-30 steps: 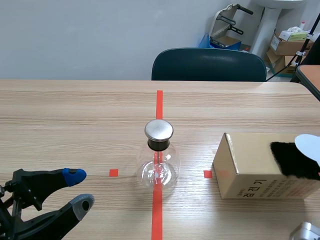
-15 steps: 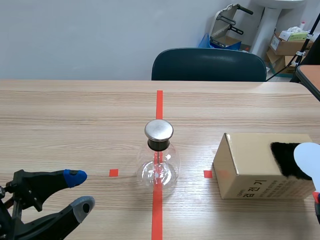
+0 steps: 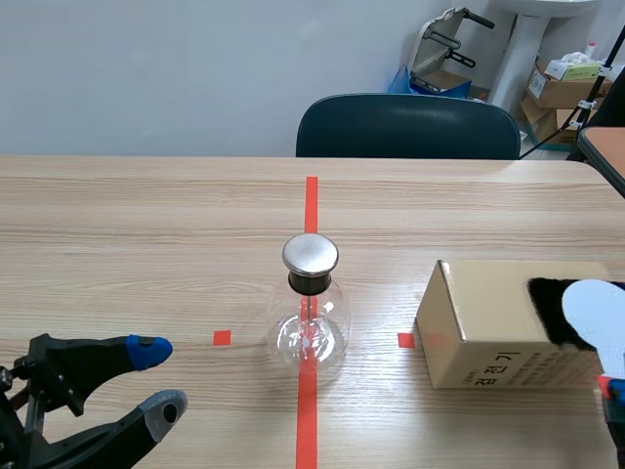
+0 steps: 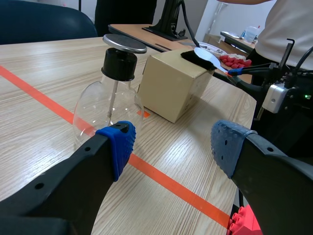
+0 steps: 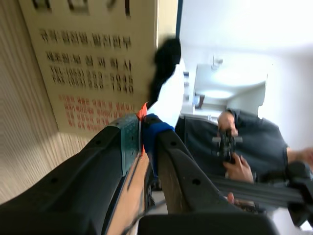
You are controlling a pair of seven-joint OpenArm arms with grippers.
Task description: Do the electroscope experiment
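The glass flask electroscope (image 3: pixel 311 322) with a round metal cap (image 3: pixel 311 254) stands on the red centre tape line. To its right, a tan cardboard box (image 3: pixel 488 342) carries a black fur patch (image 3: pixel 547 298) on top. A white paddle (image 3: pixel 598 315) lies over the fur, and my right gripper (image 3: pixel 613 389) at the right edge is shut on its orange handle (image 5: pixel 142 111). In the right wrist view the paddle (image 5: pixel 168 100) rises ahead of the gripper (image 5: pixel 143 129), against the fur (image 5: pixel 164 66). My left gripper (image 3: pixel 158 379) stands open at the near left, apart from the flask (image 4: pixel 110 107).
A dark chair (image 3: pixel 408 127) stands behind the table's far edge. Cardboard boxes (image 3: pixel 562 88) and clutter fill the back right corner. A person (image 5: pixel 244 142) shows in the right wrist view beyond the box. A plate of red pieces (image 4: pixel 234 61) lies on another table.
The white paddle has slid toward the near side across the black fur. My right gripper has come into view at the right edge. The left arm has barely shifted.
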